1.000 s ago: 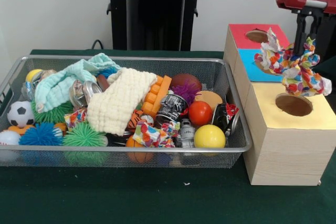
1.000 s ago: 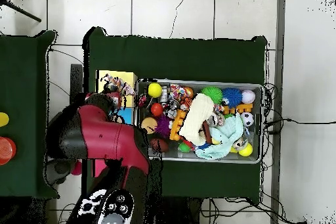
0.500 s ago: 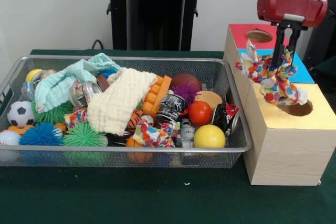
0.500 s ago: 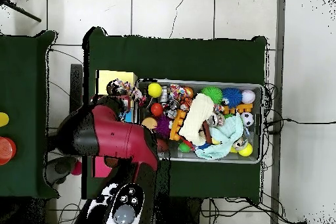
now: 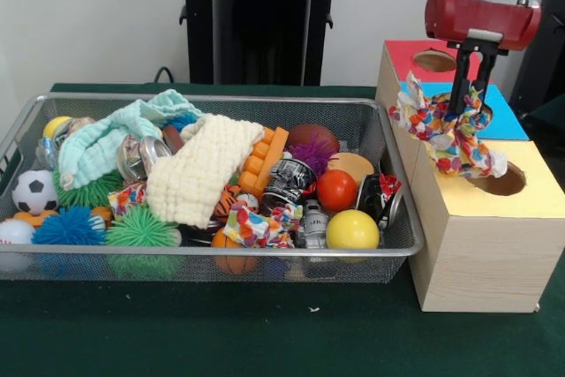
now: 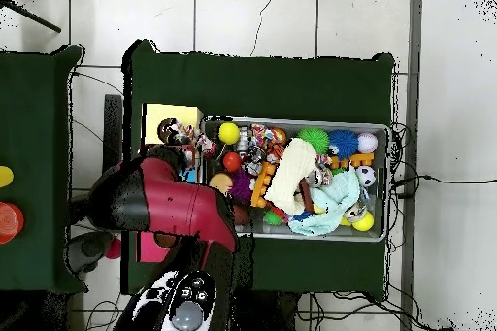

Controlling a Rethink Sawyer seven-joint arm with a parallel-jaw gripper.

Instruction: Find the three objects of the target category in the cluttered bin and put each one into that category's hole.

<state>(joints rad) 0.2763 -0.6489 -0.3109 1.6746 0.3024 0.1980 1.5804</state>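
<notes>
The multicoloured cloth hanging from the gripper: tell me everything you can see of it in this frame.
The multicoloured cloth is a crumpled, soft fabric piece, white with red, orange, blue, green and yellow patches. It hangs bunched from the gripper, whose dark fingers close on its upper part. It dangles over the wooden sorting box, spanning the blue section and the edge of the yellow one, its lower end by the yellow section's hole. Whether it touches the box top cannot be told.

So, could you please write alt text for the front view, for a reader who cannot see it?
A red gripper holds a multicoloured cloth above a wooden box, between its blue-topped hole and its yellow-topped hole. Left of the box, a wire mesh bin is packed with balls, cloths, cans and spiky toys.
</notes>
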